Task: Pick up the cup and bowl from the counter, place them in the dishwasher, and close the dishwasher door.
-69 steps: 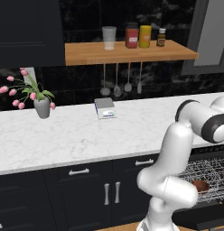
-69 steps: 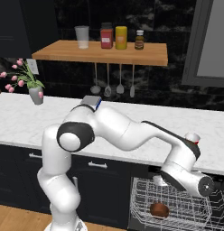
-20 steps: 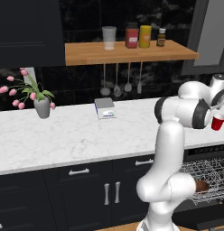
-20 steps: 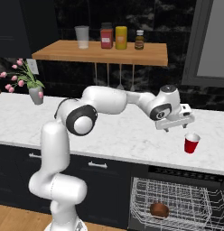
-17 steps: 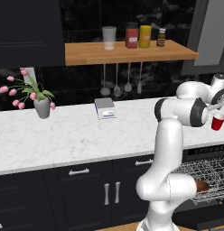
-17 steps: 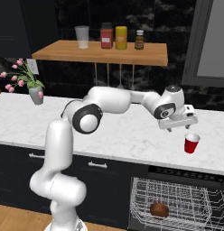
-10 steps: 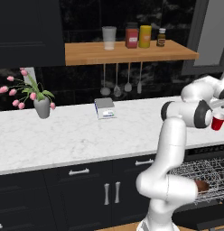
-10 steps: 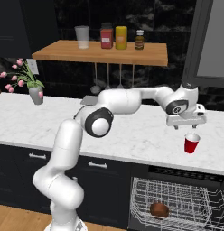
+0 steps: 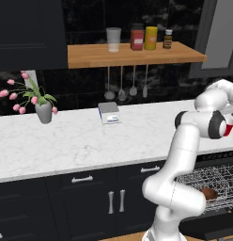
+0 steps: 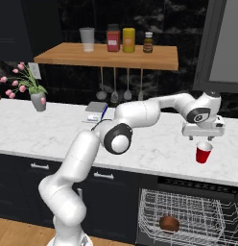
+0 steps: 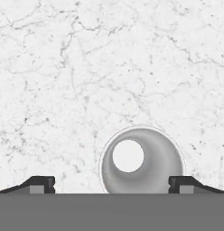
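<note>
Tool [image 10: 203, 139] spread wide and holding nothing, poised directly above the upright red cup [image 10: 204, 154] on the white marble counter [image 10: 53, 134], fingertips [image 11: 41, 184] apart from its rim, no writing readable

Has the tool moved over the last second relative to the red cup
Yes. The tool swung right along the counter and now hangs directly above the cup.

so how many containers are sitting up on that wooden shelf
4, in a row on the wooden shelf: a clear tumbler at the left, then a red jar, a yellow jar, and a small dark bottle at the right.
</note>
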